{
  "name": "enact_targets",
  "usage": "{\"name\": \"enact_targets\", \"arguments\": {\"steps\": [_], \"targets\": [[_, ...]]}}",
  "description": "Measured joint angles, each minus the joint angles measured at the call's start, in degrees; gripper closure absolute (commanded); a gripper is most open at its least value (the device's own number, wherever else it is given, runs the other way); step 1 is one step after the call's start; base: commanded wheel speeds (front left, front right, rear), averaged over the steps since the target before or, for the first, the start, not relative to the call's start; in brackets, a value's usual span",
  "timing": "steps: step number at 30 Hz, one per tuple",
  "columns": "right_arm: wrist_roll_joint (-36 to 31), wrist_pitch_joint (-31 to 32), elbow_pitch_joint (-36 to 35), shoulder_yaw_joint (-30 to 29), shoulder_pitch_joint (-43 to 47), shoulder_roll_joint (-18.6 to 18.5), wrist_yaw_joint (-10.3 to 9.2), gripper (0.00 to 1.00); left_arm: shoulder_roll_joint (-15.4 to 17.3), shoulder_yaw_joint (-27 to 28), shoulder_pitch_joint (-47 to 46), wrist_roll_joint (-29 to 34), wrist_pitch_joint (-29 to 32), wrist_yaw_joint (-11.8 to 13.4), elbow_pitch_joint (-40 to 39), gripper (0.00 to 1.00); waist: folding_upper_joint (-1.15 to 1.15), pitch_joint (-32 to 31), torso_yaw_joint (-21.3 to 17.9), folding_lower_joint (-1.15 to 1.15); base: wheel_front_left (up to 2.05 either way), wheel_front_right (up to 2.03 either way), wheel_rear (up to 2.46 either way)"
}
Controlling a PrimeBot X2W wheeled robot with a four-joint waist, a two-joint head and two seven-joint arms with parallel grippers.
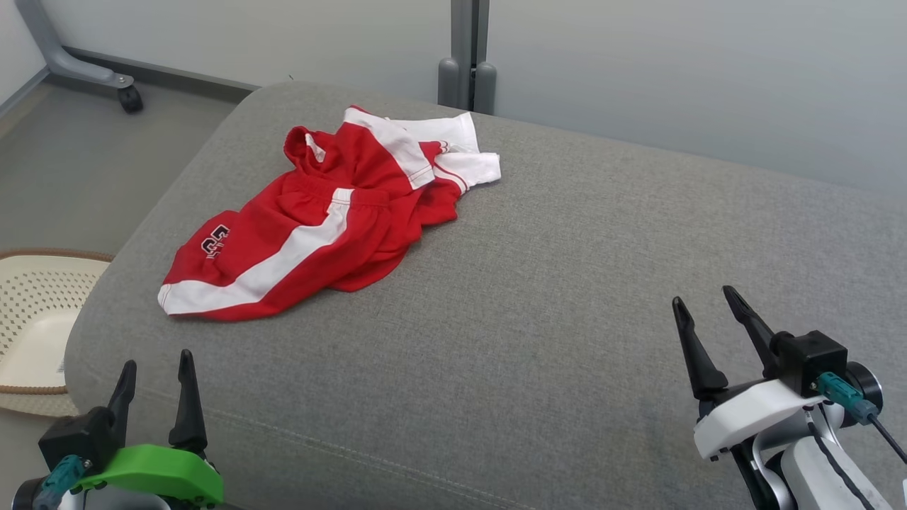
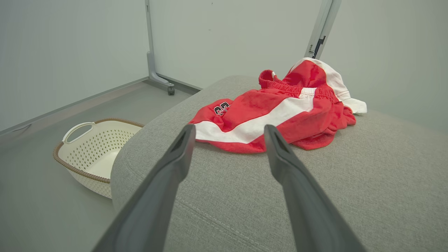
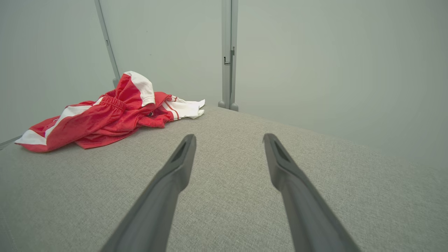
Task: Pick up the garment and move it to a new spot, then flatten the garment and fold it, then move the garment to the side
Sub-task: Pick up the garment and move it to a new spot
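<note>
Grey cushion (image 1: pixel 538 297) ahead of you, the red-and-white shorts (image 1: pixel 319 227) crumpled at its far left, a basket (image 1: pixel 35 319) on the floor beside it. Your left gripper (image 1: pixel 156 375) and right gripper (image 1: pixel 708 304) hang spread and empty, so you're at the pickup: reach the left one forward to the nearest hem.

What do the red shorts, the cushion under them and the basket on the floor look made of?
Shorts: thin soft fabric, likely synthetic knit; limp crumpled folds.
Cushion: matte grey woven upholstery; visible weave, stitched seam.
Basket: probably cream moulded plastic; perforated walls, brown braided-looking rim.
</note>
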Motion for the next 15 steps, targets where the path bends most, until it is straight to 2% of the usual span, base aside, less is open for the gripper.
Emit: {"name": "enact_targets", "arguments": {"steps": [15], "targets": [[-0.4, 0.0, -0.2, -1.3, -0.1, -0.2, 0.03, 0.0, -0.6, 0.3, 0.1, 0.0, 0.0, -0.6, -0.5, 0.0, 0.0, 1.7, -2.0, 0.0, 0.0, 0.0, 0.0]]}}
